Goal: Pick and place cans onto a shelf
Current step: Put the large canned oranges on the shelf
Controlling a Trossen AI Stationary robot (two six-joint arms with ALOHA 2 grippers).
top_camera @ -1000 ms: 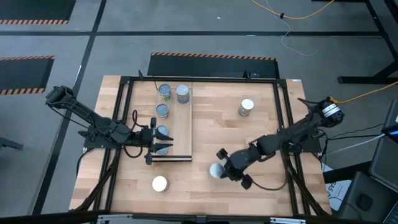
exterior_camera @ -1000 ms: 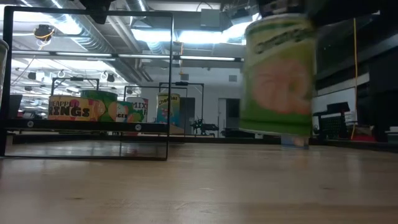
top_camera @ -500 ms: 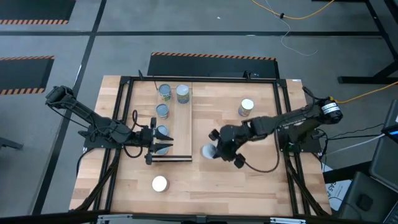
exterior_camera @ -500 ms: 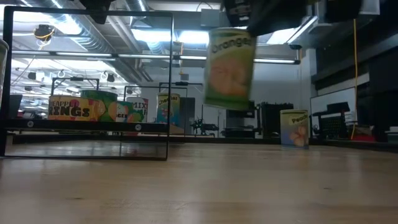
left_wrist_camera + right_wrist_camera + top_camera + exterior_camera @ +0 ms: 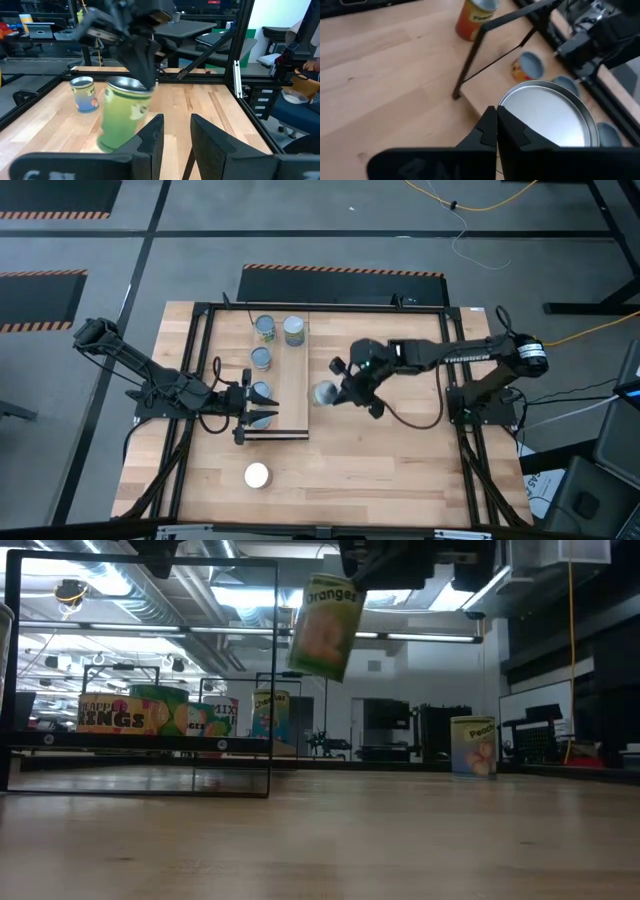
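Note:
A green-labelled can (image 5: 325, 393) hangs tilted above the table, just right of the shelf (image 5: 295, 390), with my right gripper (image 5: 342, 392) shut on it. The low view shows this can (image 5: 325, 625) high above the tabletop. The left wrist view also shows it (image 5: 122, 120). Several cans stand on the shelf on their bases: two at its far end (image 5: 265, 328) (image 5: 293, 330) and three along its left side (image 5: 261, 358) (image 5: 260, 392). My left gripper (image 5: 268, 408) waits at the shelf's near left end, open (image 5: 175, 135), with nothing between its fingers. My right gripper pinches the can's top rim (image 5: 502, 112) between its two shut fingers (image 5: 492, 130), on the side away from the shelf. The fingers slant down from the table's right. The can hangs below them, tilted with its silver top (image 5: 547, 117) up, clear of table and shelf.
A can (image 5: 396, 352) stands on the table toward the far right, and a white-topped can (image 5: 257, 475) stands near the front edge. A black frame (image 5: 455, 380) runs round the tabletop, and thin black bars (image 5: 272, 680) stand around the shelf. Bare wood lies between shelf and right arm.
My right gripper has swung from the table's near middle toward the far edge and the shelf, rising and rolling as it went. The green can has travelled with it, lifted higher and tipped over more.

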